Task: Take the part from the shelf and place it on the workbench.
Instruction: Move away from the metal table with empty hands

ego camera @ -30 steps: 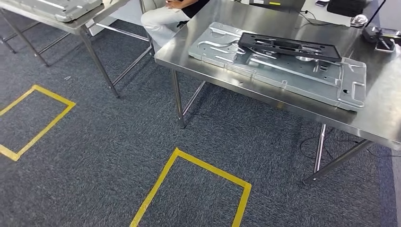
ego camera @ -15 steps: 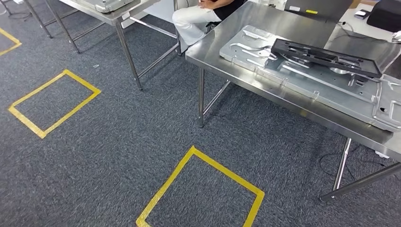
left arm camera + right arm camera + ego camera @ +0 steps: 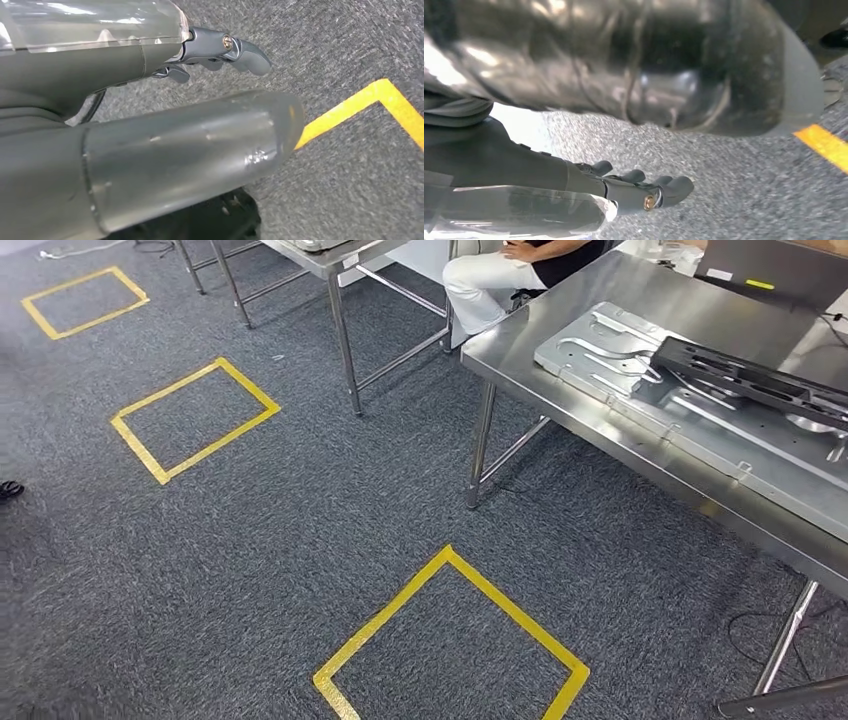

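Both hands hang empty, left hand (image 3: 220, 50) and right hand (image 3: 634, 187) loosely spread; no shelf in sight, so fetching remains.

- Carpet (image 3: 250, 540): speckled dark grey.
- Tape squares (image 3: 452, 640): yellow outlines, lower centre and upper left of the head view.
- Workbench (image 3: 600, 300): bare silver steel, upper right.
- Metal panel (image 3: 640, 370): pale silver.
- Frame part (image 3: 750, 380): black.
- Person's trousers (image 3: 480, 285): white.
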You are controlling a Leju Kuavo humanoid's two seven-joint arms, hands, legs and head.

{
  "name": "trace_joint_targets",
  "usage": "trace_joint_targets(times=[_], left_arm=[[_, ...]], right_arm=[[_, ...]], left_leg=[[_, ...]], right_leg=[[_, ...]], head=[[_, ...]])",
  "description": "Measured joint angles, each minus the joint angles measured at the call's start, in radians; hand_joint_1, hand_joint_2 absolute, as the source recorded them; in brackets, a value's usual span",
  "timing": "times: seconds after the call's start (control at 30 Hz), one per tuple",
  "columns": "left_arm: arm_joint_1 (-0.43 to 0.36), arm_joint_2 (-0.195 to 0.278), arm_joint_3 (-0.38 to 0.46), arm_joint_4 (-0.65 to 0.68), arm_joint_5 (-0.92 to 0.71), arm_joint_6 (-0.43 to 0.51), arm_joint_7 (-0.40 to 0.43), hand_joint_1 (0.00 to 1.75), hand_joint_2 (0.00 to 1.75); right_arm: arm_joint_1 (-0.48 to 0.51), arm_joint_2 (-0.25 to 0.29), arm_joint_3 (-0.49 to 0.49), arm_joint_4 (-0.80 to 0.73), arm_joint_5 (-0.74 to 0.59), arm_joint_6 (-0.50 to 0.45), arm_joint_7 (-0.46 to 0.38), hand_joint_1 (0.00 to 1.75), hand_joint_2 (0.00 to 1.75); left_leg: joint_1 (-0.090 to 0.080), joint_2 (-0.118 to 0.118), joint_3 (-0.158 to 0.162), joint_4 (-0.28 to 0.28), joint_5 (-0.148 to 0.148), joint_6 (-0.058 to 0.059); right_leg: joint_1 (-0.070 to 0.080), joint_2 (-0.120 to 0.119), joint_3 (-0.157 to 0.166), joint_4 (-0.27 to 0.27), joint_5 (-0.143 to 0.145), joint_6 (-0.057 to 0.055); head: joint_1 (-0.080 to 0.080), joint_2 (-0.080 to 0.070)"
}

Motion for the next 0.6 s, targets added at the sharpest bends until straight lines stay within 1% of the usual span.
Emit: trace_joint_targets(times=[0.03,0.07,0.1,0.13,0.17,0.2,0.23,0.27,0.3,0.33,0.37,0.4,0.43,0.47,0.5,0.53,0.57,0.6], left_arm=[[0.0,0.0,0.001,0.0,0.0,0.0,0.0,0.0,0.0],[0.002,0.0,0.001,0.0,0.0,0.0,0.0,0.0,0.0],[0.004,0.0,0.002,0.0,0.0,0.0,0.0,0.0,0.0],[0.004,-0.001,0.003,0.0,0.0,0.0,0.001,0.0,0.0],[0.004,-0.001,0.003,0.0,0.0,0.0,0.001,0.0,0.0],[0.003,-0.001,0.004,0.0,0.0,0.001,0.002,0.0,0.0],[0.002,-0.002,0.004,0.0,0.0,0.001,0.003,0.0,0.0],[0.002,-0.001,0.004,0.0,0.001,0.002,0.004,0.0,0.0],[0.002,-0.001,0.004,0.0,0.001,0.003,0.006,0.0,0.0],[0.003,-0.001,0.004,0.0,0.001,0.004,0.007,0.0,0.0],[0.003,-0.001,0.004,0.0,0.001,0.005,0.009,0.0,0.0],[0.004,-0.002,0.005,0.0,0.001,0.006,0.011,0.0,0.0],[0.004,-0.003,0.005,0.0,0.001,0.006,0.013,0.0,0.0],[0.003,-0.004,0.005,0.0,0.001,0.007,0.015,0.0,0.0],[0.002,-0.005,0.005,0.0,0.001,0.007,0.016,0.0,0.0],[0.001,-0.006,0.005,0.0,0.001,0.008,0.018,0.0,0.0],[0.002,-0.006,0.005,0.0,0.001,0.008,0.018,0.0,0.0],[0.003,-0.006,0.005,0.0,0.001,0.009,0.019,0.0,0.0]], right_arm=[[-0.002,0.0,0.0,0.0,0.0,0.0,0.0,0.0,0.0],[-0.005,0.0,0.0,0.0,0.0,0.0,0.0,0.0,0.0],[-0.007,0.001,0.0,0.0,0.0,0.0,0.0,0.0,0.0],[-0.008,0.002,0.0,0.0,0.0,0.0,0.001,0.0,0.0],[-0.007,0.002,0.0,0.0,0.001,0.001,0.003,0.0,0.0],[-0.005,0.002,0.0,0.001,0.002,0.003,0.006,0.0,0.0],[-0.003,0.002,0.0,0.001,0.003,0.006,0.011,0.0,0.0],[-0.002,0.003,0.0,0.002,0.005,0.009,0.016,0.0,0.0],[-0.001,0.003,0.0,0.003,0.005,0.013,0.021,0.0,0.0],[0.0,0.003,0.0,0.003,0.006,0.016,0.025,0.0,0.0],[0.001,0.003,0.0,0.003,0.006,0.019,0.028,0.0,0.0],[0.002,0.003,0.0,0.004,0.007,0.023,0.031,0.0,0.0],[0.005,0.002,0.0,0.004,0.007,0.028,0.033,0.0,0.0],[0.007,0.002,0.0,0.004,0.008,0.033,0.034,0.0,0.0],[0.008,0.002,0.0,0.004,0.009,0.038,0.035,0.0,0.0],[0.008,0.001,0.0,0.005,0.011,0.041,0.037,0.0,0.0],[0.006,0.001,0.0,0.005,0.013,0.043,0.038,0.0,0.0],[0.004,0.002,0.0,0.005,0.016,0.045,0.039,0.0,0.0]], left_leg=[[-0.003,-0.001,-0.001,-0.006,-0.003,0.006],[-0.004,-0.01,-0.005,-0.007,0.0,0.012],[-0.003,-0.018,-0.005,-0.01,0.004,0.019],[-0.001,-0.025,-0.006,-0.013,0.008,0.026],[0.001,-0.033,-0.006,-0.017,0.013,0.034],[0.002,-0.041,-0.007,-0.019,0.018,0.04],[0.0,-0.05,-0.011,-0.019,0.02,0.044],[-0.002,-0.059,-0.015,-0.019,0.022,0.047],[-0.004,-0.07,-0.018,-0.018,0.024,0.049],[-0.005,-0.082,-0.019,-0.016,0.025,0.05],[-0.006,-0.095,-0.02,-0.014,0.025,0.05],[-0.006,-0.109,-0.021,-0.011,0.025,0.049],[-0.006,-0.123,-0.023,-0.007,0.024,0.048],[-0.007,-0.136,-0.027,-0.003,0.024,0.044],[-0.005,-0.147,-0.032,0.001,0.025,0.038],[-0.003,-0.157,-0.038,0.002,0.027,0.03],[-0.002,-0.17,-0.043,0.002,0.03,0.021],[0.002,-0.18,-0.046,0.0,0.034,0.014]], right_leg=[[0.002,-0.006,0.001,0.001,0.0,0.006],[0.002,-0.013,0.003,0.0,0.001,0.012],[0.0,-0.013,0.005,0.0,-0.001,0.018],[-0.002,0.001,0.004,0.008,-0.01,0.023],[-0.004,0.024,-0.006,0.033,-0.032,0.027],[-0.006,0.052,-0.027,0.08,-0.065,0.029],[-0.006,0.076,-0.056,0.144,-0.102,0.03],[-0.006,0.088,-0.086,0.21,-0.134,0.03],[-0.006,0.092,-0.109,0.261,-0.15,0.029],[-0.006,0.094,-0.117,0.277,-0.144,0.028],[-0.005,0.097,-0.106,0.254,-0.119,0.025],[-0.005,0.106,-0.08,0.199,-0.081,0.021],[-0.006,0.134,-0.05,0.132,-0.047,0.014],[-0.006,0.161,-0.025,0.071,-0.023,0.009],[-0.005,0.184,-0.01,0.033,-0.012,0.005],[-0.003,0.197,-0.005,0.016,-0.012,0.002],[0.0,0.189,-0.005,0.012,-0.011,0.0],[-0.002,0.176,-0.004,0.009,-0.008,-0.004]], head=[[0.0,0.0],[0.0,0.0],[0.0,0.0],[0.0,0.0],[0.0,0.0],[0.0,0.0],[0.001,0.0],[0.001,0.0],[0.001,0.0],[0.001,0.0],[0.001,0.0],[0.001,0.0],[0.001,0.0],[0.0,0.0],[0.0,0.0],[0.0,0.0],[0.0,0.0],[0.001,0.0]])
